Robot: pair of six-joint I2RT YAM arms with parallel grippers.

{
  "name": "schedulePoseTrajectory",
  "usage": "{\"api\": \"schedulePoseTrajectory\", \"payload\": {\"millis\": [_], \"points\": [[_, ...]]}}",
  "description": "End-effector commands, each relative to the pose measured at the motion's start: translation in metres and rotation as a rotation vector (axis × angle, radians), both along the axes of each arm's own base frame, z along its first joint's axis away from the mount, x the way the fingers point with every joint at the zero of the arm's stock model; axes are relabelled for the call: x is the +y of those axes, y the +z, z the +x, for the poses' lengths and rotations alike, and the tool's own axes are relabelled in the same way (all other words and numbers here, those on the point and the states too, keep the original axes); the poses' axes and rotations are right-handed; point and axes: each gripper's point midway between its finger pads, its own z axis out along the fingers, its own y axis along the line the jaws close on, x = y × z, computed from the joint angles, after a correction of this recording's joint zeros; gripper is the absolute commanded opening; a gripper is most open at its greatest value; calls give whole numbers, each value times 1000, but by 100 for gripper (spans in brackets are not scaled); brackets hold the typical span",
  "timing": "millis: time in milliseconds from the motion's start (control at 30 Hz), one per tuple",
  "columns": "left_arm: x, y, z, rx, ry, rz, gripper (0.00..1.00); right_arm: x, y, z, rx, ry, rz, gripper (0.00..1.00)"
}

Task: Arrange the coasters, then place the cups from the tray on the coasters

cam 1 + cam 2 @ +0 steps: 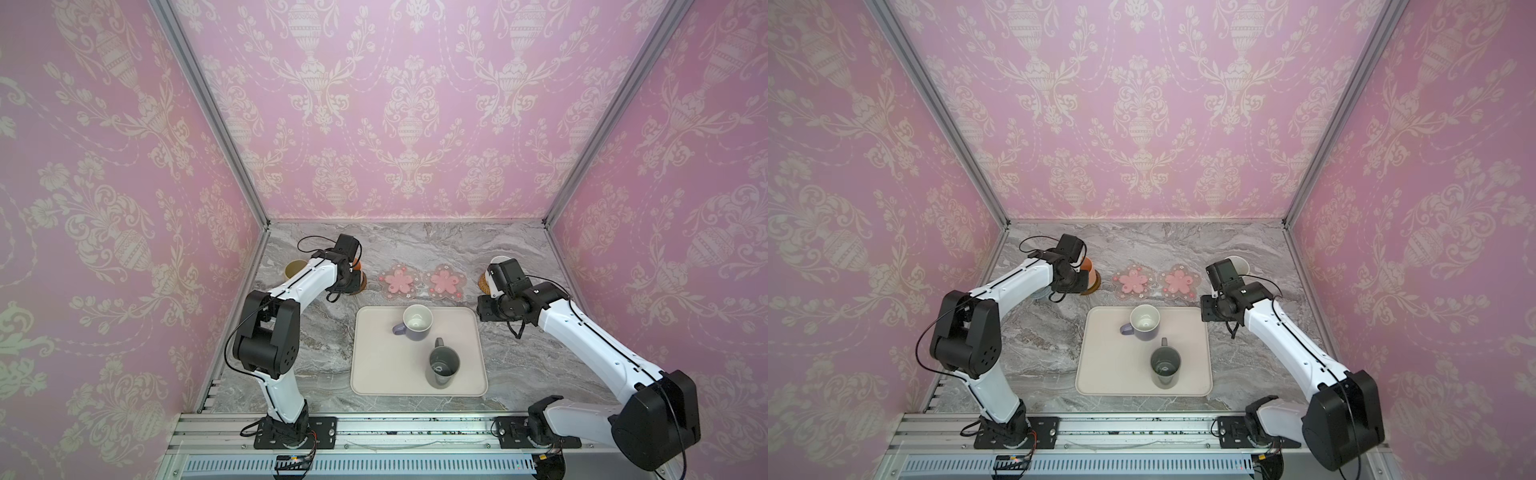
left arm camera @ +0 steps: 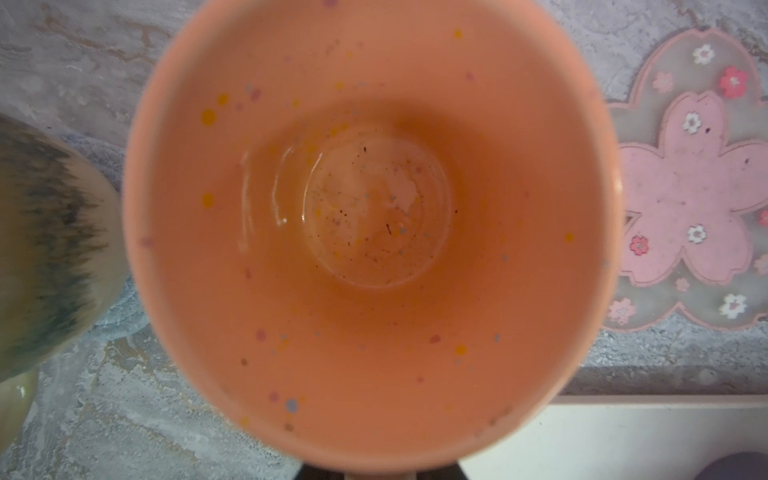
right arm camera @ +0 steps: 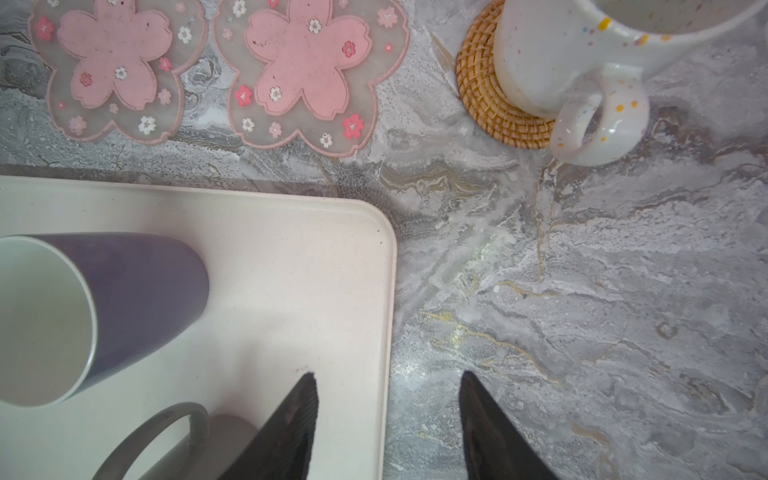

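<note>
My left gripper (image 2: 380,474) is shut on the peach-orange cup (image 2: 374,232), which stands upright and fills the left wrist view. In a top view that cup (image 1: 1088,269) is directly over the dark brown coaster (image 1: 1093,286); whether it touches the coaster I cannot tell. The olive-yellow cup (image 1: 294,269) stands on the blue-grey coaster (image 2: 118,309). The white speckled cup (image 3: 561,54) sits on the tan rattan coaster (image 3: 486,99). Two pink flower coasters (image 1: 398,280) (image 1: 444,281) lie bare. The lavender cup (image 1: 417,322) and dark grey cup (image 1: 442,365) stand on the tray (image 1: 374,370). My right gripper (image 3: 387,376) hangs open over the tray's right edge.
The coasters lie in a row across the marble table beyond the tray's far edge. The enclosure's side walls stand to the left of the olive-yellow cup and to the right of the white speckled cup. An aluminium rail (image 1: 415,428) with both arm bases runs along the front edge.
</note>
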Motion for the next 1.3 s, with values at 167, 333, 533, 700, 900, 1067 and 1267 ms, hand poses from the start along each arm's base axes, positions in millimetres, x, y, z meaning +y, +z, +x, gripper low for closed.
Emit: {"api": "schedulePoseTrajectory", "payload": {"millis": [167,333,533,700,900,1067,1267], "points": [[1,-1,-4,3,28,-26,0,2,5,-4,-5,-9,18,57],[1,-3,-8,31,19,-19,0,3,6,-4,-8,-9,28,57],[0,-1,-13,67,7,-23,0,4,6,-4,-10,-9,33,57],[-2,0,-19,89,-7,-30,1,6,5,-2,-9,-9,43,57],[-1,0,-18,91,-12,-24,0,9,5,-1,-8,-8,57,57],[-2,-3,-16,91,-10,-21,1,8,3,-2,-4,-10,51,57],[4,-2,-13,93,8,12,5,7,3,-3,-3,-13,46,57]]}}
